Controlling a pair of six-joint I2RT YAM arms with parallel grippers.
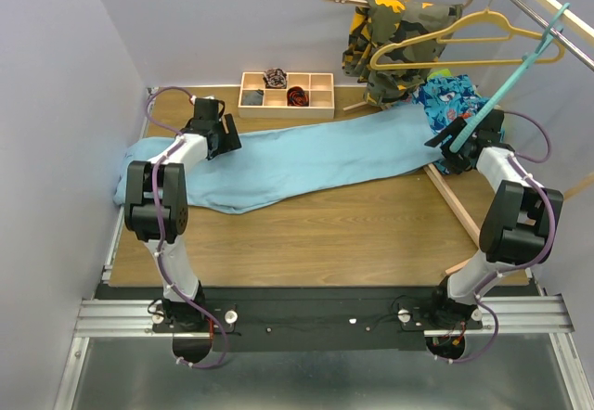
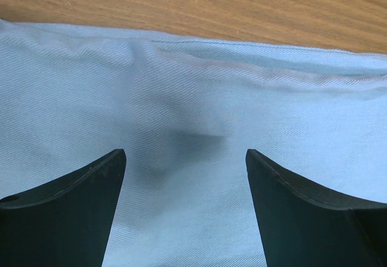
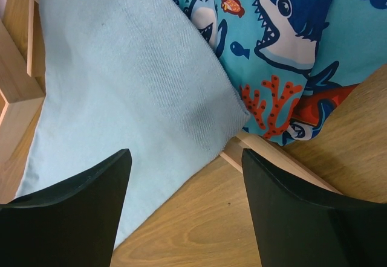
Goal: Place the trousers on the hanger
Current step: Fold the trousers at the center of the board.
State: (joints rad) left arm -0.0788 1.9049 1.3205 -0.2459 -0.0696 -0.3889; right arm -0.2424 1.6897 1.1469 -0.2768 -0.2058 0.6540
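Though both arms reach out over the cloth, none of the task looks done yet. The large, plain sky-blue cloth trousers (image 1: 316, 155) lie stretched flat across the wooden table (image 1: 353, 234), from the far left over to the right side. There their end touches a blue shark-print cloth (image 3: 302, 49). The thin teal clothes hanger (image 1: 515, 67) slants down from the metal rail (image 1: 520, 2) at the upper right, and no cloth is on it. Its lower end comes close to the right arm; whether it touches the arm I cannot tell. The left gripper (image 2: 184, 176) hangs over the left part of the trousers, jaws spread wide, holding nothing. The right gripper (image 3: 184, 176) is likewise wide open and empty above the trousers' right end. As I judge it, gripping the cloth, lifting it and draping it over the hanger's bar are all still to do.
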